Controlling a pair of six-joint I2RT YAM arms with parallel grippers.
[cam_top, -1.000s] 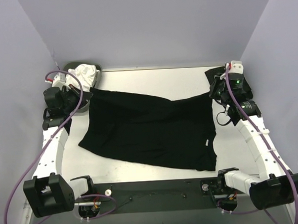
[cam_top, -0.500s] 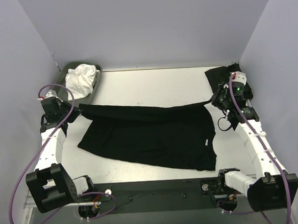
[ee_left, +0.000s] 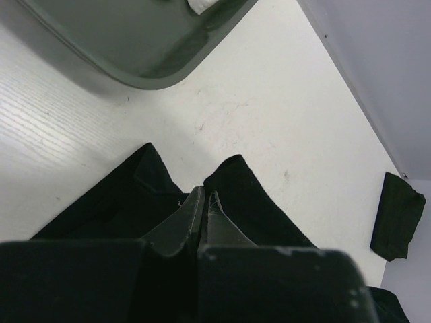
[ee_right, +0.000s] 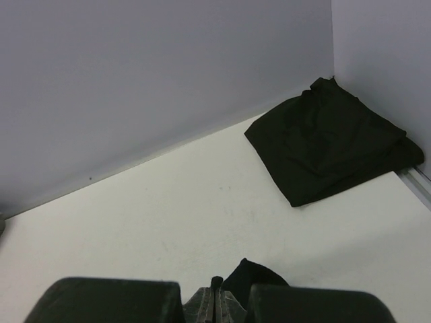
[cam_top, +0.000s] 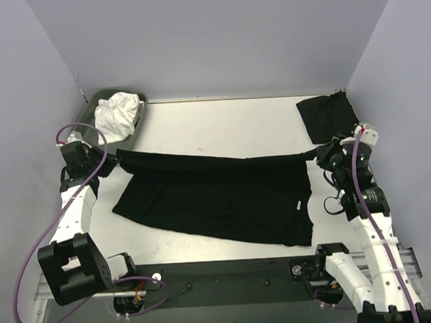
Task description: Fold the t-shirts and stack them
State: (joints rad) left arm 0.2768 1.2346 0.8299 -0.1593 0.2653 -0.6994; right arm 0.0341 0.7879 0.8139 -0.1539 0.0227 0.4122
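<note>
now both claws are pinched shut on the far edge of the spread shirt point(cam_top: 217, 197): the left claw point(ee_left: 203, 202) holds its left corner, near the tray point(cam_top: 96, 110), and the right claw point(ee_right: 216, 289) holds its right corner. that edge is raised and pulled taut between them, while the rest lies flat across the middle of the surface point(cam_top: 221, 125). a folded shirt point(cam_top: 327, 114) sits apart in the far right corner. a white cloth point(cam_top: 119, 112) lies in the tray.

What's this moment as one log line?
left hand: shut on t-shirt | right hand: shut on t-shirt | far edge: raised | folded shirt: far right
</note>
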